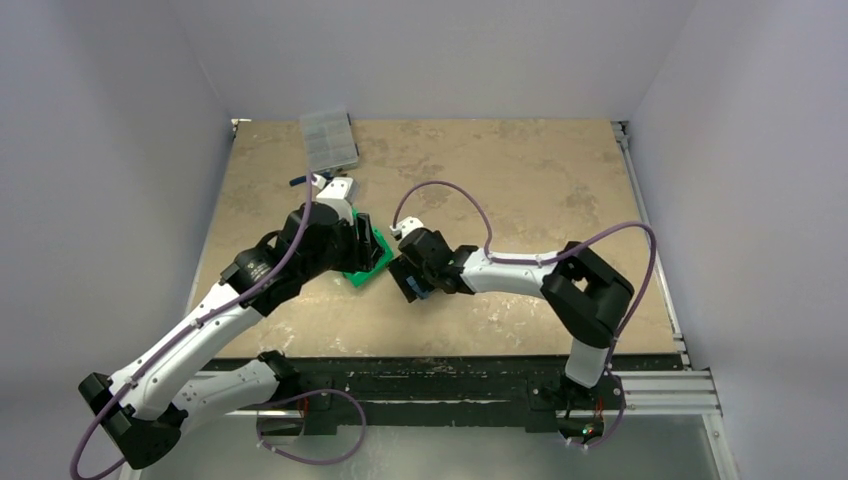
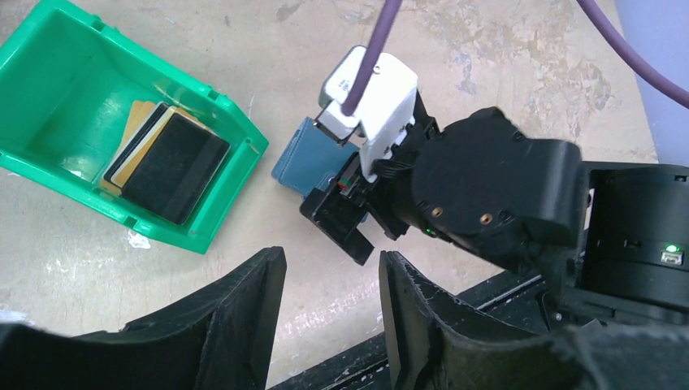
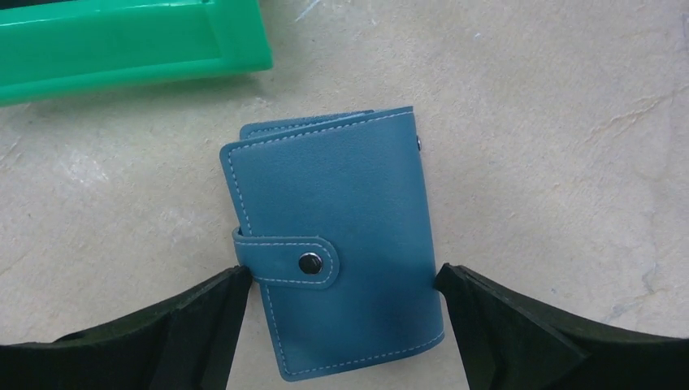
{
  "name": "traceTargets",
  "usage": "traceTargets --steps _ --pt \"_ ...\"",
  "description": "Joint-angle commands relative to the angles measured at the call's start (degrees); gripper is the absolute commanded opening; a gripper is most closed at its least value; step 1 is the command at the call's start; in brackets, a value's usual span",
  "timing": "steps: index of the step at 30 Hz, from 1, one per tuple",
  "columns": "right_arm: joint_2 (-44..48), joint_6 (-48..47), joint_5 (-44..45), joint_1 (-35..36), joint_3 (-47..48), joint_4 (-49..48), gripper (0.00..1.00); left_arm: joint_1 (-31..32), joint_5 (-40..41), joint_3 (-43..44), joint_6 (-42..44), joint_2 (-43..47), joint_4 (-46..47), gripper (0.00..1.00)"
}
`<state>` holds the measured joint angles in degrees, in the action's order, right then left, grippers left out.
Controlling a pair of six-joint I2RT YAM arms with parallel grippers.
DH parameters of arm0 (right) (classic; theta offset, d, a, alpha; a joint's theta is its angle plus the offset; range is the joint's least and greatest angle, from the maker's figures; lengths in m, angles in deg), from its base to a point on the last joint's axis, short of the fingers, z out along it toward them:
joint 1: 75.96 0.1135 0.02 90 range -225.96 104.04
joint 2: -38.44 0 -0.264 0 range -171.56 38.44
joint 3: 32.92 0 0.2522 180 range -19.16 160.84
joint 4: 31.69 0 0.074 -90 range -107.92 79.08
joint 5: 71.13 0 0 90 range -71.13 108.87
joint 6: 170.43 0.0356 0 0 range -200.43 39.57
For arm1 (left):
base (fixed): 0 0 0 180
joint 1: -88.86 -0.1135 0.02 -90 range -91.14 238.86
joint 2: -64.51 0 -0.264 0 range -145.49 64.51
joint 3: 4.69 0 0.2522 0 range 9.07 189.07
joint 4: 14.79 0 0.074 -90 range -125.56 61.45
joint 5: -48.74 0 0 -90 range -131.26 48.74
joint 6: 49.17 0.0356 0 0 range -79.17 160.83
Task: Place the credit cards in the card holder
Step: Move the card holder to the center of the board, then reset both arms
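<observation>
The small teal-blue, stitched, rectangular folding card holder (image 3: 341,211) lies flat on the beige stone-patterned table (image 3: 528,122), just beside a corner of the green plastic tray (image 2: 213,213). It is folded shut, with its clasp tab (image 3: 296,262) snapped down over the front. It will probably have to be unsnapped and spread open before anything can go in. The right gripper (image 3: 341,280) hangs directly over it with its jaws wide apart, one black finger at each long edge. It straddles the card holder rather than pinching it. I cannot tell whether the pads actually touch the edges. This placement looks like a setup for pinning or gripping the holder so it does not slide. The credit cards (image 2: 166,171) sit as a small, slightly fanned stack on the floor of the tray, a black one with a glossy stripe on top and gold and tan ones peeking out beneath. The left gripper (image 2: 331,284) hovers above the tray with its jaws parted and nothing between them, probably placed to reach for a card. By count there is one card holder, one tray and one clear compartment box (image 1: 328,138) at the far edge of the table. At least three card edges show in the stack, but the exact number is hidden.
</observation>
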<state>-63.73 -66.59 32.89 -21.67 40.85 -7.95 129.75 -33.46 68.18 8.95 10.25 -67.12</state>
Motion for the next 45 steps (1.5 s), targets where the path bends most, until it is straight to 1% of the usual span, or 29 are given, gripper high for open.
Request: traceTargets --steps 1,3,4,5,7,9,14,16,19,21,24,25,28,30,32,34,36,39,41,43,45 --pt "-3.87 3.67 14.44 0.47 3.34 7.51 0.99 -0.44 0.56 -0.6 0.66 1.37 0.37 0.5" --pt "-5.13 7.81 19.71 -1.79 5.16 11.31 0.99 -0.43 0.62 -0.62 0.84 1.63 0.31 0.5" --pt "-5.53 10.35 19.95 -4.26 6.05 13.22 0.99 -0.37 0.64 -0.48 0.97 1.69 0.17 0.5" --pt "-5.54 12.13 18.26 -7.65 6.53 14.02 0.99 -0.44 0.66 -0.3 1.16 1.77 -0.09 0.5" --pt "-4.54 14.42 11.85 -15.55 5.58 12.67 0.98 -0.38 0.65 -0.07 1.49 1.87 -0.32 0.5" --pt "-3.92 16.59 7.64 -22.97 5.52 11.76 0.97 -0.43 0.44 0.11 1.76 1.85 -0.45 0.5" --pt "-7.34 20.23 2.67 -38.89 11.03 18.88 0.98 -0.41 -0.7 0.92 2.25 1.62 -0.51 0.5" --pt "-6.93 20.41 2.23 -42.57 11.0 18.66 0.98 -0.44 -1.07 1.29 2.55 1.46 -0.55 0.5" --pt "-6.29 19.82 5.4 -46.78 12.0 18.73 0.99 -0.45 -1.49 1.9 2.94 1.2 -0.76 0.5" --pt "-5.53 19.61 5.93 -49.65 12.72 19.24 0.99 -0.43 -1.79 2.33 3.17 0.89 -0.74 0.5" --pt "-1.58 16.58 7.87 -50.45 13.85 19.71 0.99 -0.4 -1.78 4.14 3.93 -0.01 -1.27 0.5" --pt "0.72 15.65 7.73 -50.26 13.23 17.87 0.99 -0.38 -1.58 5.21 4.26 -0.24 -1.5 0.5" --pt "11.75 13.14 5.79 -49.72 10.73 13.74 0.99 -0.5 -0.93 8.23 5.57 -1.14 -1.84 0.53" --pt "18.74 11.56 5.64 -48.09 11.64 15.31 0.99 -0.47 0.18 11.55 6.65 -2.01 -2.84 0.55" --pt "26.73 9.8 4.84 -44.67 15.55 18.79 0.99 -0.54 2.22 15.53 7.82 -2.54 -3.79 0.56" --pt "35.62 7.95 3.89 -41.33 17.94 19.92 0.99 -0.49 4.46 19.75 9.09 -2.05 -3.53 0.57" --pt "44.75 7.27 -0.11 -40.93 18.92 18.31 0.99 -0.46 6.89 23.66 10.26 -0.85 -2.1 0.6" --pt "55.0 6.14 -0.14 -40.92 21.68 18.69 0.99 -0.5 9.74 27.95 11.85 0.87 1.34 0.65" --pt "59.75 5.3 2.34 -40.92 24.52 20.18 0.99 -0.53 12.42 30.2 12.62 1.77 3.94 0.69" --pt "62.48 4.66 4.44 -40.93 27.24 20.98 0.99 -0.53 13.78 31.57 13.62 2.41 6.14 0.72" --pt "64.8 3.42 7.02 -40.92 29.22 20.77 0.99 -0.53 14.44 32.88 14.28 2.58 7.55 0.79"
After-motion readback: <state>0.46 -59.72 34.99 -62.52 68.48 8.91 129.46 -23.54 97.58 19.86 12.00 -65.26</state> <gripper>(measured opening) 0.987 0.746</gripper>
